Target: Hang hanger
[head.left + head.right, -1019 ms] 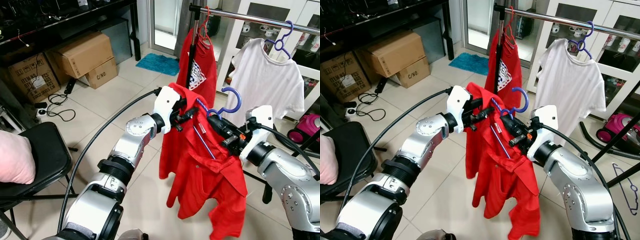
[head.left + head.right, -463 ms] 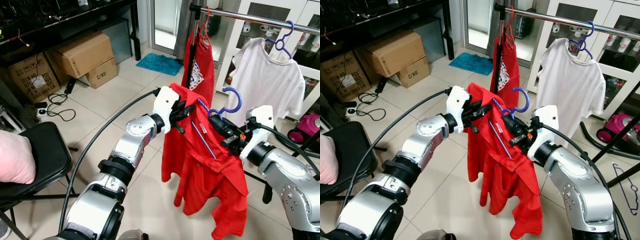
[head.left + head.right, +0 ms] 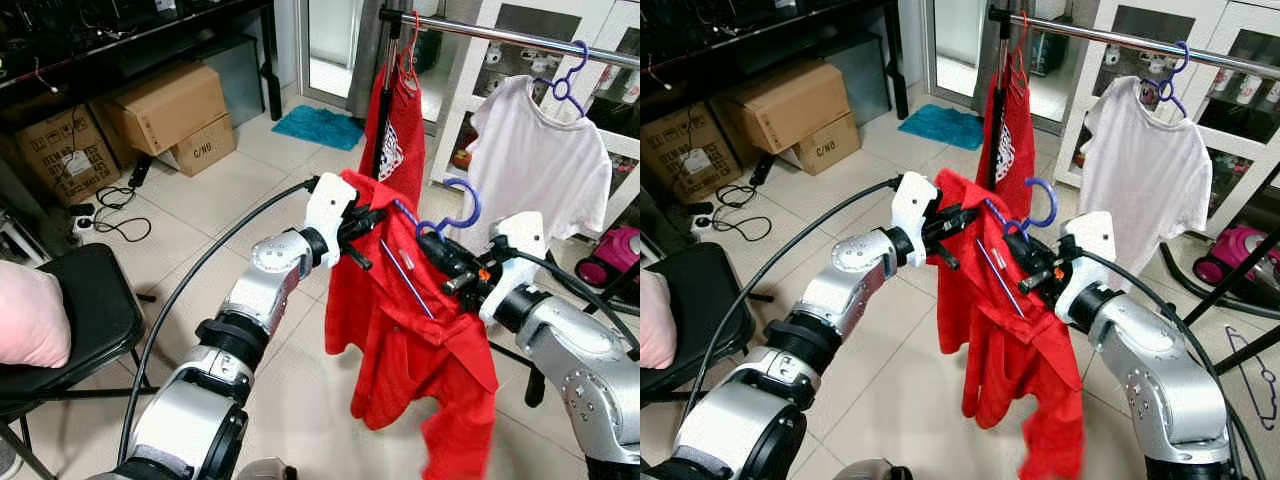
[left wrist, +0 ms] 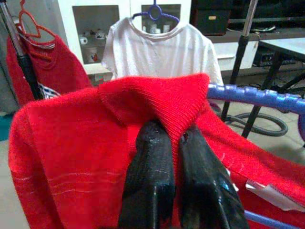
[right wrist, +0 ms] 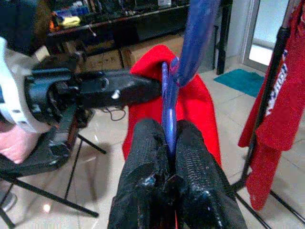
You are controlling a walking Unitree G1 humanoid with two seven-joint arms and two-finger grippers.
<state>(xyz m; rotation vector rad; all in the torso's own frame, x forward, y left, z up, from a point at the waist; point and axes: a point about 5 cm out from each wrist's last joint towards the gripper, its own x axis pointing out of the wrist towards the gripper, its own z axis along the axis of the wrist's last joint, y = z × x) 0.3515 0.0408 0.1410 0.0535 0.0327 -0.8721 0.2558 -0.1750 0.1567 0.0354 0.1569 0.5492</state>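
Observation:
A red polo shirt point(image 3: 420, 330) hangs on a blue plastic hanger point(image 3: 455, 205) held in the air between my arms, below the metal clothes rail point(image 3: 520, 36). My left gripper point(image 3: 362, 222) is shut on the shirt's red collar point(image 4: 157, 98). My right gripper point(image 3: 437, 246) is shut on the blue hanger point(image 5: 167, 102) near its neck, and the hook curls up just above it. The shirt's body droops toward the floor.
A red shirt point(image 3: 400, 130) and a white T-shirt point(image 3: 535, 160) hang on the rail ahead, with a bare stretch of rail between them. Cardboard boxes point(image 3: 170, 115) stand at the back left. A black chair point(image 3: 65, 320) is at my left. Cables lie on the tiled floor.
The shirt's lower part has swung and drooped lower. Both grippers keep their hold and have barely moved.

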